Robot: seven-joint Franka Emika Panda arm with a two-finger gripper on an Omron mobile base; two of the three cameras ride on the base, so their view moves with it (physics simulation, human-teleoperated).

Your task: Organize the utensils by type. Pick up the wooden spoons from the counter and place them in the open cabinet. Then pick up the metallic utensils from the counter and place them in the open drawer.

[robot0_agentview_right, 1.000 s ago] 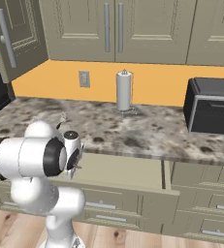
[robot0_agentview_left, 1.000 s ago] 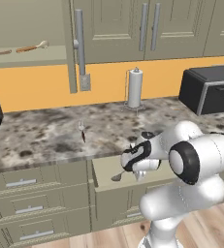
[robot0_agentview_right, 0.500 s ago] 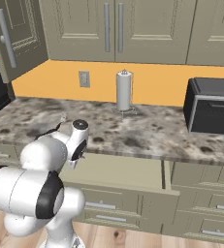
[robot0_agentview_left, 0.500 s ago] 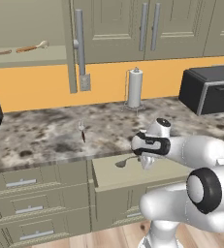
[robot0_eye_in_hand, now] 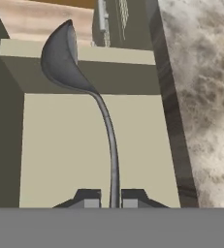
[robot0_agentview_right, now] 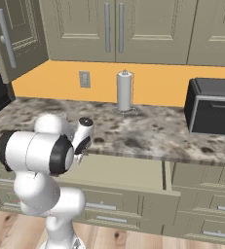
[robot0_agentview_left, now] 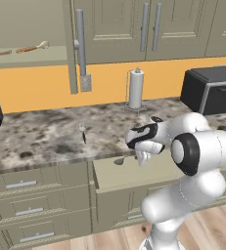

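Grey metal spoon (robot0_eye_in_hand: 79, 92) pinched by its handle in the gripper (robot0_eye_in_hand: 111, 198), held over the open drawer (robot0_eye_in_hand: 74, 145).
White arm bends low before the mottled stone counter (robot0_agentview_left: 46, 136); fork (robot0_agentview_left: 83, 132) lies there.

Domestic kitchen, rendered: mottled stone bench (robot0_agentview_left: 46, 139) w/ olive-beige wall cabinets (robot0_agentview_right: 114, 29) above, stacked drawers (robot0_agentview_left: 26, 205) below, orange backsplash (robot0_agentview_right: 153, 87) w/ wall outlet (robot0_agentview_right: 84, 79), paper-towel holder (robot0_agentview_left: 136, 88), black countertop appliance (robot0_agentview_right: 214, 107), wood floor (robot0_agentview_right: 109, 238).

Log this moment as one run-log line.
pincer: shut on metal spoon | position: over open drawer | fork: on counter
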